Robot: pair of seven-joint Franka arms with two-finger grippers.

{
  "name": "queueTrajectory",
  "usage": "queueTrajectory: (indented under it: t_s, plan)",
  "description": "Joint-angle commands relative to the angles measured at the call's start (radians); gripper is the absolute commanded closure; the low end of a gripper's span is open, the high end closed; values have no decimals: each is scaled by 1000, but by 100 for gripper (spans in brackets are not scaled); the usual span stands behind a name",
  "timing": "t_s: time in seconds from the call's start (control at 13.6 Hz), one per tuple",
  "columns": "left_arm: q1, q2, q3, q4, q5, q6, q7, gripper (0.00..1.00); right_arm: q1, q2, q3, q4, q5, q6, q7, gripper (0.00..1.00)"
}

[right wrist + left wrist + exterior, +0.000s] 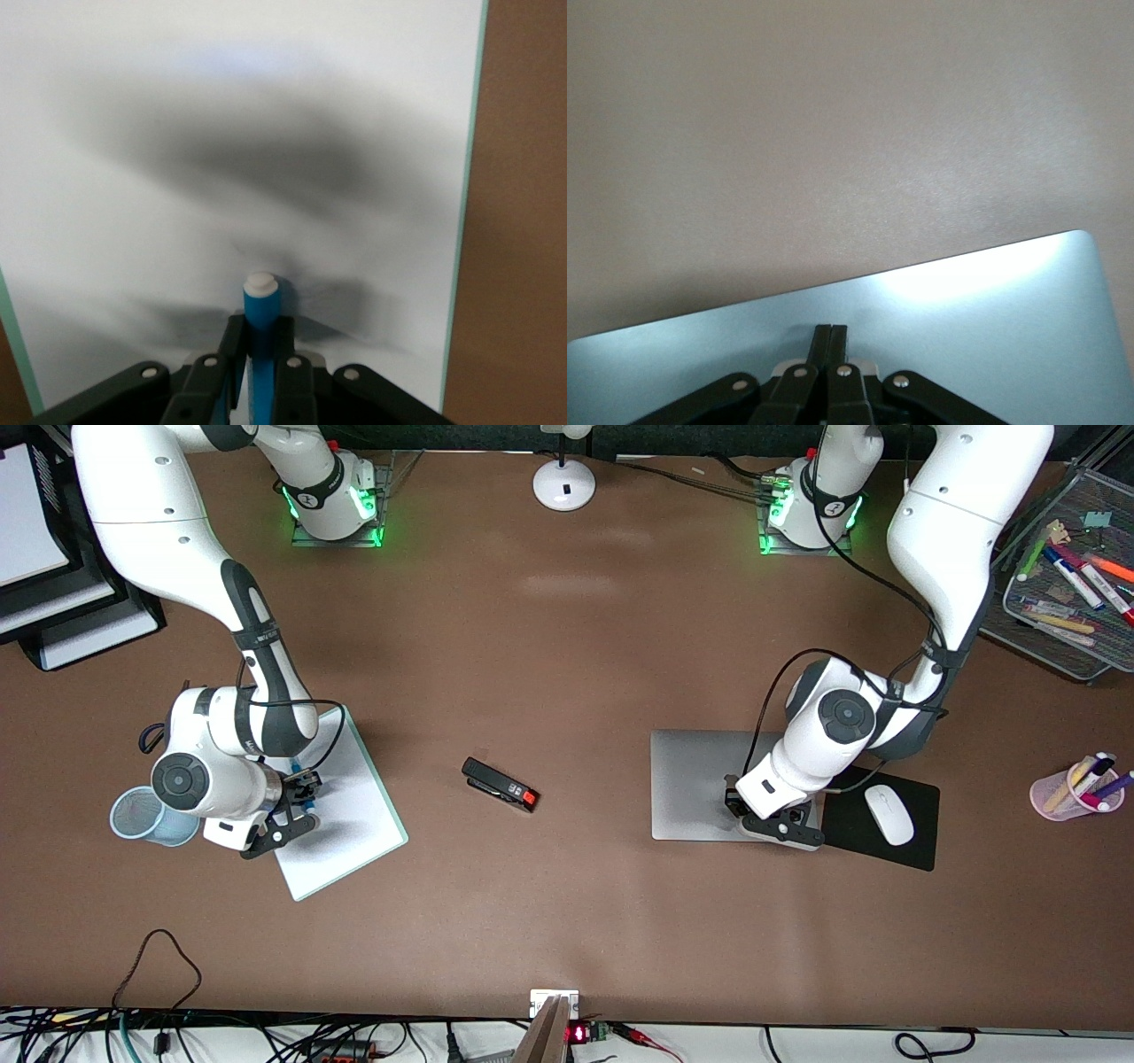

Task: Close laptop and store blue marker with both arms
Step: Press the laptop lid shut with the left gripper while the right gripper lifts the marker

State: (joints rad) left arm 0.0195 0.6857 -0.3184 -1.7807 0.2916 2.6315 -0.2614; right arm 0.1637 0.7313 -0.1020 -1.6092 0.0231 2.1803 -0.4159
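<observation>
The right claw [257, 367] pinches the blue marker [262, 312] over the white board [354, 815]; it may slip out. The left claw [830, 354], closed and empty, hovers over the shut laptop [695, 784].

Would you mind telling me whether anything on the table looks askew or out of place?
The white board under the right pincer lies skewed to the table edge, and the stapler sits slanted alone mid-table. Nothing looks spilled or damaged.
</observation>
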Motion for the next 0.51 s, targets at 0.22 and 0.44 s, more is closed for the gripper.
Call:
queueTrajectory:
  t_s: [0.22,0.44]
  plan:
    - [-6,51,4,27,32,18,1,100,-6,8,4,49,18,6,-76,98]
    - [-3,49,4,29,34,18,4,100,-6,-36,4,61,20,3,-92,100]
